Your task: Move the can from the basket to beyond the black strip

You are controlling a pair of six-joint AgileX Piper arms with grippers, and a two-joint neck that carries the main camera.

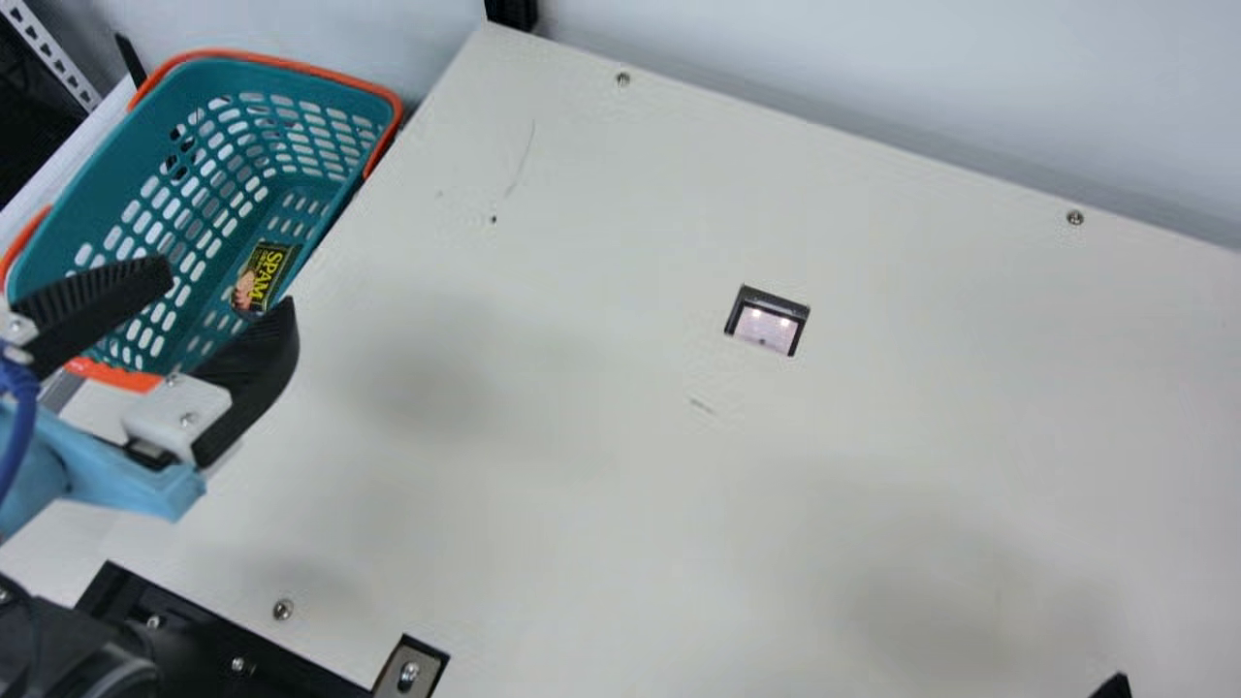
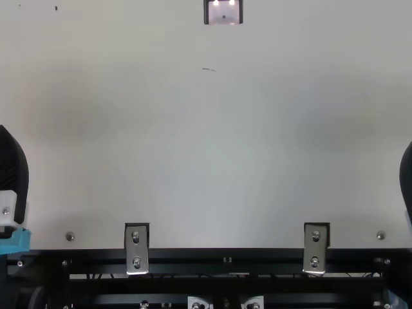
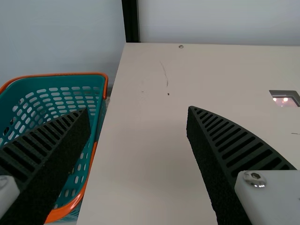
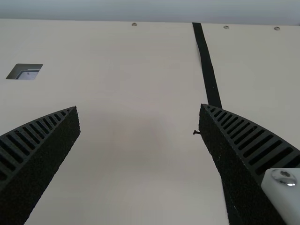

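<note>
The can point(image 1: 264, 276) is contained in the teal basket point(image 1: 254, 55), seen low inside it, near the wall on the counter's side, with its dark, yellow-lettered label exposed. The basket, edged in orange, is placed just beside the left edge of the counter point(image 1: 582, 485). In the main view the left end effector point(image 1: 232, 290) is seen in front of the basket and the counter's edge, released, its two ribbed fingers spread well apart. In the top view part of the right end effector point(image 2: 407, 183) is caught at the right border; in the right wrist view the right end effector point(image 4: 139, 107) is shown released too, its fingers parted widely. There the black strip point(image 4: 206, 65) is seen running along the counter, partly covered by one finger. A small cutout point(image 1: 766, 321) is framed in dark material in the counter
</note>
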